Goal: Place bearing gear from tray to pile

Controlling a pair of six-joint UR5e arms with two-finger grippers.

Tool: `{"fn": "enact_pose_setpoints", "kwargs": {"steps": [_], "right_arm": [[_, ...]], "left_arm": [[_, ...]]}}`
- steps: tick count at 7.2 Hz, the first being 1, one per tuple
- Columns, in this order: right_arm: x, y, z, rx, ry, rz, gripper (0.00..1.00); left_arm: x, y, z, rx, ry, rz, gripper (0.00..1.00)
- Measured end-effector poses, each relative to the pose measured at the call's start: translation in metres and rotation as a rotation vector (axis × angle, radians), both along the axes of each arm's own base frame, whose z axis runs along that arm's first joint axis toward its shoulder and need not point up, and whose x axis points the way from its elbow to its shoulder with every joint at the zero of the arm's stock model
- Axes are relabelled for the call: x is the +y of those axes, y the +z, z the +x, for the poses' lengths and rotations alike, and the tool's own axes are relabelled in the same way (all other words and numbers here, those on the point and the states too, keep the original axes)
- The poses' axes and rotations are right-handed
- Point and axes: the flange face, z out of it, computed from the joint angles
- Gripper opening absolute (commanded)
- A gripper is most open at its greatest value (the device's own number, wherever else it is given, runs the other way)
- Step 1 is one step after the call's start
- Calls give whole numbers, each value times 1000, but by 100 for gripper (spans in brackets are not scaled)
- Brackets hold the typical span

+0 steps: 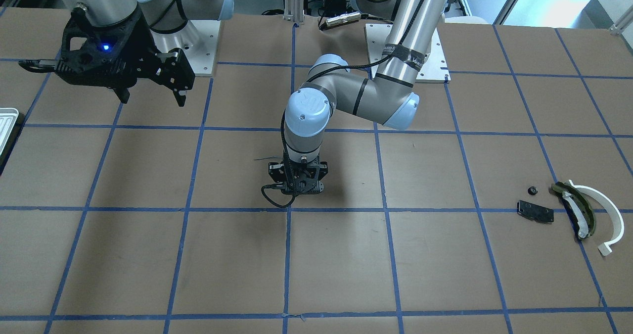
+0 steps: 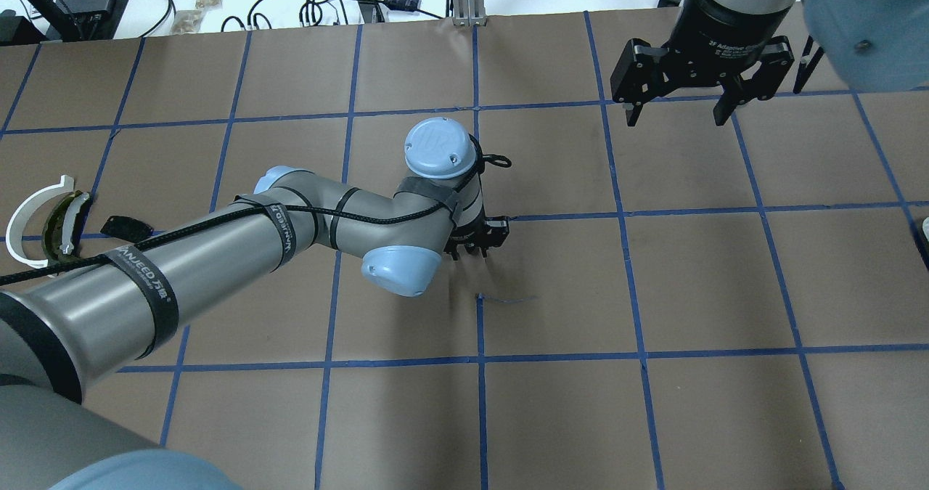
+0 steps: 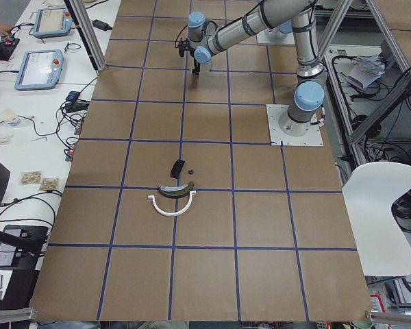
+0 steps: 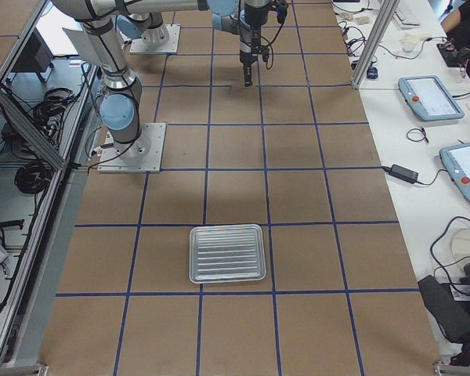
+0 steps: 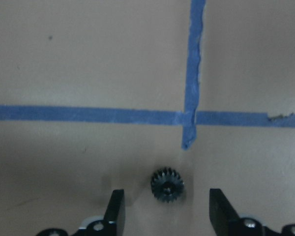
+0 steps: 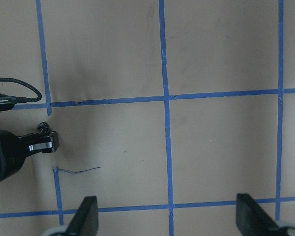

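Note:
A small black toothed bearing gear (image 5: 167, 184) lies on the brown paper just below a blue tape crossing. My left gripper (image 5: 167, 206) points straight down at the table's middle, open, with one finger on each side of the gear and not touching it. The left gripper also shows in the overhead view (image 2: 475, 245). The gear shows in the right wrist view (image 6: 43, 128) too. My right gripper (image 2: 678, 116) hangs open and empty, high above the table. The silvery tray (image 4: 227, 254) is empty. The pile holds a white half-ring arc (image 1: 604, 210), a dark olive curved piece (image 1: 576, 208) and a flat black plate (image 1: 535, 211).
A small black part (image 1: 532, 191) lies beside the plate in the pile. The square metal base plates (image 1: 203, 47) stand at the robot's side of the table. A thin loose strand lies on the paper (image 2: 508, 300) near the left gripper.

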Motion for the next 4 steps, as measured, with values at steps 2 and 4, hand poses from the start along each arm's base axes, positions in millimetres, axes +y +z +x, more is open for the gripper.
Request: {"fn": "enact_pose_setpoints", "kwargs": {"steps": [2,4], "right_arm": [[0,2,0,-1,0,-13,100],[0,1,0,-1,-2,-13,100]], "left_arm": [[-8,6,-1,7,-6,-16,20],[-16,15,-3,17,-6,-31,20]]}}
